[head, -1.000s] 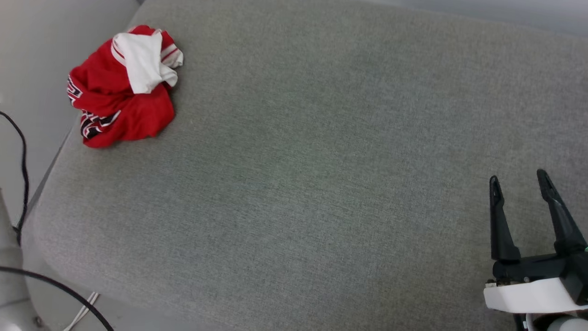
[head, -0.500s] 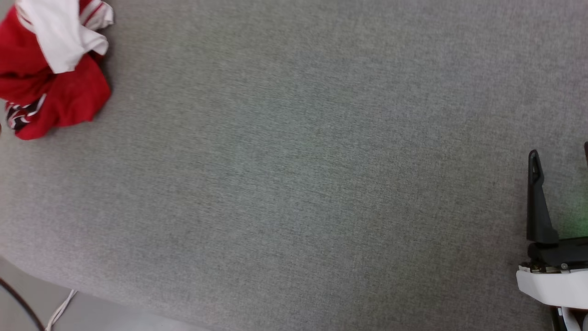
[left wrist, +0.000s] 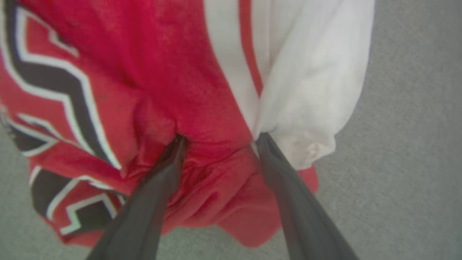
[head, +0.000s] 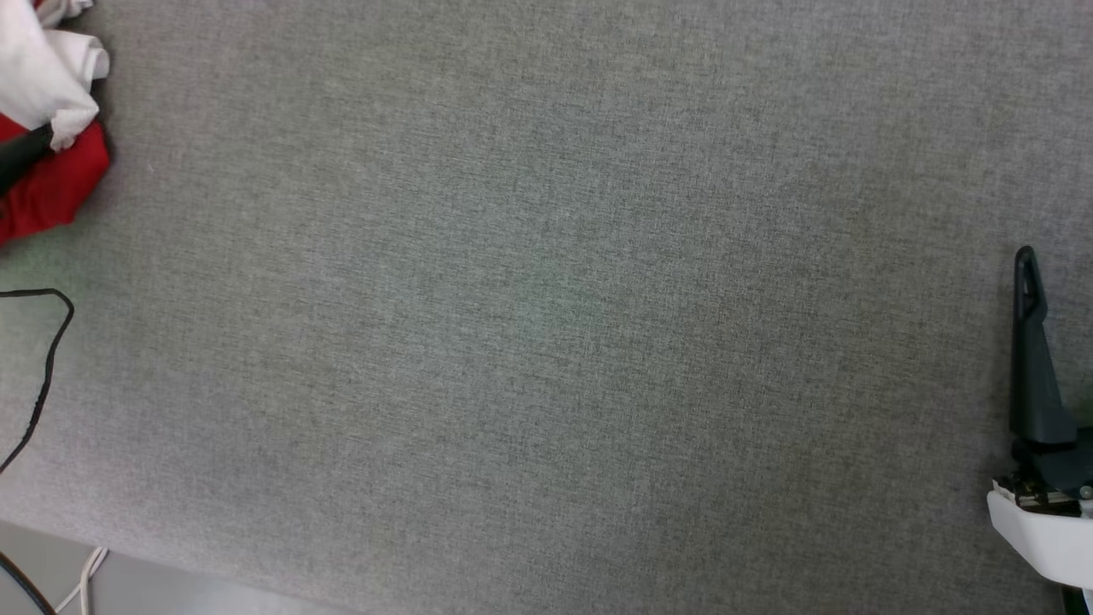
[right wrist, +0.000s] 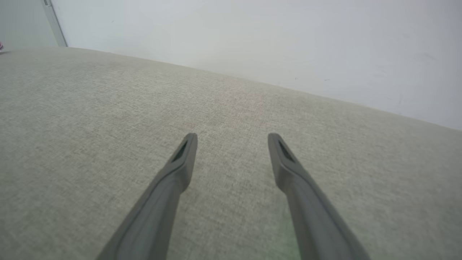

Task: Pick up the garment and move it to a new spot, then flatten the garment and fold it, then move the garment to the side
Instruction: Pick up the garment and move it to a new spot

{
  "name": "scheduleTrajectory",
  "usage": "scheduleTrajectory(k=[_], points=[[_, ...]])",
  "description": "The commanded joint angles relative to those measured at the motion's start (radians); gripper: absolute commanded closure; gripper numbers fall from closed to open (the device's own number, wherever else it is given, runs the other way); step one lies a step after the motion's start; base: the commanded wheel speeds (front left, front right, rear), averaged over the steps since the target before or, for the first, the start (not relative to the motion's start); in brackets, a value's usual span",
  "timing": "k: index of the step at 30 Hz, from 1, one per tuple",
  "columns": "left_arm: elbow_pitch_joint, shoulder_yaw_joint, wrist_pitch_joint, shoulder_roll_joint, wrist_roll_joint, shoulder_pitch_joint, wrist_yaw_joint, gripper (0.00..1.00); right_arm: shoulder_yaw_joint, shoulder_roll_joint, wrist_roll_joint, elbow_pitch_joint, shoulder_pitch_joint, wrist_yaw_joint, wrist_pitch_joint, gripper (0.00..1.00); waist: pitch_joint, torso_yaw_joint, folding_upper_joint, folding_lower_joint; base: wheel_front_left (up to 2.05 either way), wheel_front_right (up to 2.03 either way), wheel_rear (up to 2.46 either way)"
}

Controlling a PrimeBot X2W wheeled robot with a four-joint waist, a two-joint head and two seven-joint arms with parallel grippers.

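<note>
Garment [left wrist: 202,72] bunched on grey cushion [head: 546,342], my left tool [left wrist: 221,138] spread wide, tips pressed into the red cloth, my right tool [right wrist: 232,137] wide apart above the cushion

Left claw [left wrist: 221,138]: fingers spread apart. Right claw [right wrist: 232,136]: fingers spread apart.

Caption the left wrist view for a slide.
Left gripper, open, presses into the crumpled red-and-white jersey-style garment on a grey fabric surface.

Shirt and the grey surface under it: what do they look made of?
Shirt: thin, soft cloth, probably a knit, matte; it crumples into fine folds. Surface: grey woven upholstery-like fabric, matte, with a flecked weave showing.
</note>
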Motion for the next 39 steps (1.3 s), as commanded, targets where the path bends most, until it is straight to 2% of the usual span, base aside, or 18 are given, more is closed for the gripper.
scheduleTrajectory(k=[1, 4, 5, 6, 10, 14, 17, 27, 34, 39], points=[[0.018, -0.018, 0.015, -0.024, -0.009, 0.014, 0.000, 0.00, -0.008, -0.009, -0.009, 0.009, -0.006, -0.001, 0.001, 0.00, 0.011, -0.002, 0.0000, -0.0001, 0.00, 0.00, 0.00], [0.036, -0.045, 0.021, -0.037, -0.021, 0.017, 0.000, 0.00, -0.004, -0.009, -0.014, -0.006, -0.001, -0.001, 0.001, 0.00, 0.013, -0.003, 0.0000, -0.0001, 0.00, 0.00, 0.00], [0.038, -0.054, 0.025, -0.033, -0.022, 0.019, 0.000, 0.16, -0.001, -0.009, -0.016, -0.009, 0.000, -0.001, 0.001, 0.00, 0.013, -0.004, 0.0000, -0.0001, 0.00, 0.00, 0.00], [0.041, -0.059, 0.022, -0.029, -0.026, 0.019, 0.000, 1.00, 0.001, -0.008, -0.018, -0.012, -0.002, -0.001, 0.001, 0.00, 0.011, -0.005, 0.0000, -0.0001, 0.00, 0.00, 0.00], [0.016, -0.077, -0.009, -0.001, -0.037, 0.014, -0.001, 1.00, 0.010, 0.002, -0.019, -0.010, -0.004, -0.001, 0.001, 0.00, -0.008, -0.006, 0.0000, -0.0001, 0.00, 0.00, 0.00], [-0.018, -0.089, -0.076, 0.061, -0.025, -0.001, 0.000, 1.00, 0.028, 0.015, -0.012, 0.007, -0.011, -0.001, 0.000, 0.00, -0.047, -0.013, 0.0000, -0.0001, 0.00, 0.00, 0.00], [-0.045, -0.103, -0.105, 0.086, -0.018, -0.014, 0.000, 1.00, 0.034, 0.023, -0.008, 0.018, -0.016, -0.001, 0.000, 0.00, -0.073, -0.019, 0.0000, -0.0001, 0.00, 0.00, 0.00], [-0.252, -0.216, -0.194, 0.183, 0.027, -0.114, 0.000, 1.00, 0.085, 0.070, 0.018, 0.089, -0.028, -0.001, -0.001, 0.00, -0.232, -0.055, 0.0000, -0.0001, 0.00, 0.00, 0.00], [-0.408, -0.330, -0.162, 0.209, 0.054, -0.223, 0.000, 1.00, 0.100, 0.101, 0.036, 0.120, -0.018, -0.001, -0.001, 0.00, -0.324, -0.109, 0.0000, -0.0001, 0.00, 0.00, 0.00], [-0.504, -0.419, -0.123, 0.187, 0.071, -0.309, 0.000, 1.00, 0.107, 0.108, 0.050, 0.134, -0.009, -0.001, -0.001, 0.00, -0.373, -0.160, 0.0000, -0.0001, 0.00, 0.00, 0.00]])
